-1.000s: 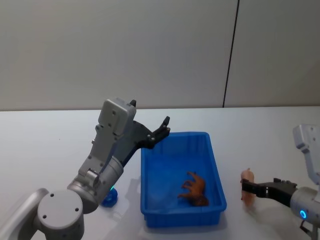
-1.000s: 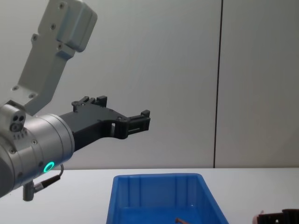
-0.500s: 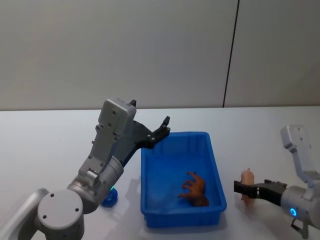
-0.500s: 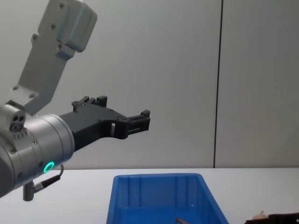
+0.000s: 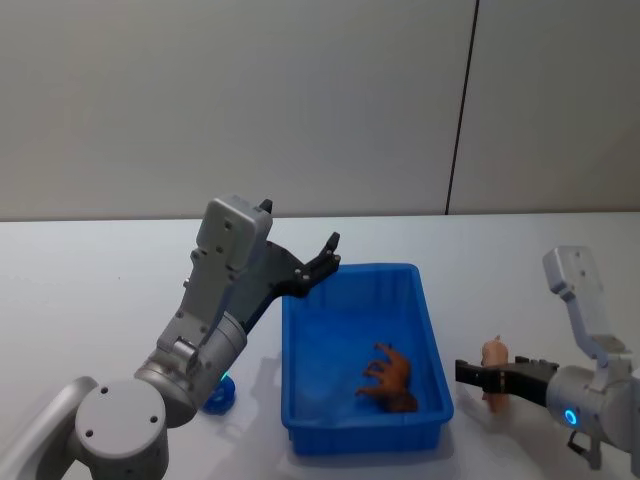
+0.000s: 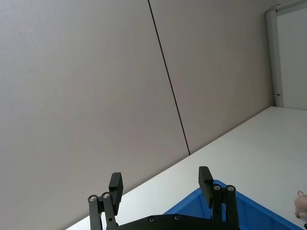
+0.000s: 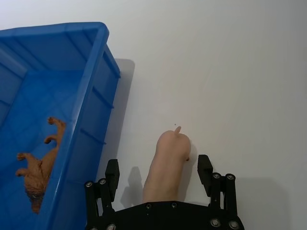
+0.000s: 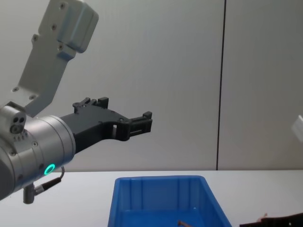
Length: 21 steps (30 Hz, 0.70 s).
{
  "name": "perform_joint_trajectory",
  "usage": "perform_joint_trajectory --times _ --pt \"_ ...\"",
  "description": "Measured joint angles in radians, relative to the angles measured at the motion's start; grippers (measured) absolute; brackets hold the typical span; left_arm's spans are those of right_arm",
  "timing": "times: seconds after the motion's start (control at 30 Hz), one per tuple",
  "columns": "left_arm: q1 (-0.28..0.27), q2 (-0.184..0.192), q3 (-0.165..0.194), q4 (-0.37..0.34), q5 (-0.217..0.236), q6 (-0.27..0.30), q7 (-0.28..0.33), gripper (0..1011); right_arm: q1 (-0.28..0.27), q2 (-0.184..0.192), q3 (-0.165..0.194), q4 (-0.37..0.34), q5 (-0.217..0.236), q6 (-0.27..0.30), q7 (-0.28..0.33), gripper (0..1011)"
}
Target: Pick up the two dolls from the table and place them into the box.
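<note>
The right gripper [image 7: 158, 165] has been pushed forward in the last second, so the pink pig [image 5: 493, 351] on the table [image 5: 520, 260] is now found between its 2 wide fingers, not yet squeezed. The brown doll [image 5: 390, 375] is already laid in the box [image 5: 350, 270] just beside that gripper. The left gripper [image 6: 160, 178] is held up, wide and empty.

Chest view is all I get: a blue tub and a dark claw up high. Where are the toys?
Observer: The reddish-brown animal lies inside the box, toward its near right corner.
Operator: And the other one?
Observer: The pink pig is on the table just right of the box, between the open fingers of the right gripper, with gaps on both sides.
Operator: What about that claw up high?
Observer: That is the left gripper, open and empty, hovering over the box's far left corner.
</note>
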Motion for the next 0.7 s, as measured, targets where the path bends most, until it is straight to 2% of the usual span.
perform_joint_trajectory --times 0.2,0.47,0.5,0.53,0.6,0.7 --pt "0.000 0.000 0.000 0.000 0.000 0.000 0.000 1001 0.012 -0.009 -0.006 0.018 -0.011 0.018 0.007 1001" --pt "0.000 0.000 0.000 0.000 0.000 0.000 0.000 1001 0.022 -0.016 -0.012 0.032 -0.019 0.030 0.013 832" --pt "0.000 0.000 0.000 0.000 0.000 0.000 0.000 1001 0.023 -0.017 -0.012 0.034 -0.020 0.032 0.014 782" --pt "0.000 0.000 0.000 0.000 0.000 0.000 0.000 1001 0.024 -0.017 -0.013 0.035 -0.021 0.032 0.014 782" --pt "0.000 0.000 0.000 0.000 0.000 0.000 0.000 1001 0.025 -0.018 -0.013 0.037 -0.021 0.034 0.015 686" --pt "0.000 0.000 0.000 0.000 0.000 0.000 0.000 1001 0.026 -0.019 -0.014 0.039 -0.023 0.036 0.016 605"
